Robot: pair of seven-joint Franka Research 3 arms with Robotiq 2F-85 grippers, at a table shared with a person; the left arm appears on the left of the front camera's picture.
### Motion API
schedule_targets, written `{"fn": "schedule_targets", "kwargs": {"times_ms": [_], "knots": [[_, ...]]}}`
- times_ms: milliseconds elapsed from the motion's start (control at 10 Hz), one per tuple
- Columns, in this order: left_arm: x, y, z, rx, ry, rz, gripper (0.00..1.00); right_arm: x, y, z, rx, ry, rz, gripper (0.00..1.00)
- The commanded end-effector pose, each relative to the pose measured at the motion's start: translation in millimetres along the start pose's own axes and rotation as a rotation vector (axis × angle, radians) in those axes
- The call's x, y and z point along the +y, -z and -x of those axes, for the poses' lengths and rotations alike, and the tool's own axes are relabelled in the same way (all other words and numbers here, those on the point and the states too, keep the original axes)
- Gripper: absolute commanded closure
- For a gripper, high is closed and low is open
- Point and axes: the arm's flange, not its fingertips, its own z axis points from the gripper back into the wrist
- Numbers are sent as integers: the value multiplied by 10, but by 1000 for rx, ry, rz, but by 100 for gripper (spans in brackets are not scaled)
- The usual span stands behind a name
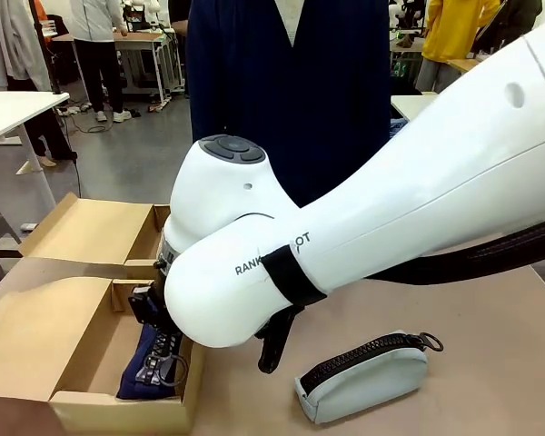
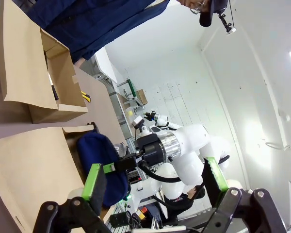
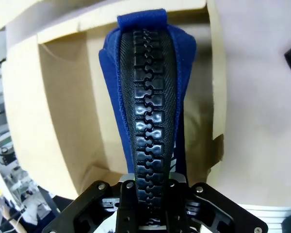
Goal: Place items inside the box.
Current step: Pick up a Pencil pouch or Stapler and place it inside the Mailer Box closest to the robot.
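Right end effector (image 3: 150, 194): pressed together on the navy pouch (image 3: 150, 97), pinching it at one end across the black zip. The pouch hangs lengthwise from the grip, zip side facing my wrist camera. Location: in the front view the pouch is inside the open cardboard box (image 1: 82, 409) on my left side of the worktop (image 1: 490, 363), close to the near right-hand wall. I cannot tell whether its lower end touches the box floor. Left end effector (image 2: 154, 179): fingers spread, holding nothing, raised beside the box and looking towards the pouch. The grey pouch (image 1: 363, 377) lies on the worktop outside the box, well apart from it, untouched. A person stands at the far side, hands not engaged. Assessment: the step in hand is setting the navy pouch down. Recommended practice: lower until the free end rests and the body leans flat, keep the pouch off the near wall and the flap edges, then part the fingers fully and lift straight up so the zip pull does not snag. Risk: releasing high lets it topple against the wall.
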Motion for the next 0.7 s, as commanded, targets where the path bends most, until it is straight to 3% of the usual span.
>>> {"fn": "schedule_targets", "kwargs": {"times_ms": [0, 400, 500, 600], "knots": [[-22, 13, 5, -2, 23, 17, 0, 155, 96, 9, -16, 20, 56, 93], [-22, 13, 5, -2, 23, 17, 0, 140, 200, -27, -2, 33, 62, 93], [-22, 13, 5, -2, 23, 17, 0, 137, 190, -35, 5, 40, 60, 82], [-22, 13, 5, -2, 23, 17, 0, 138, 183, -34, 5, 33, 54, 34]]}}
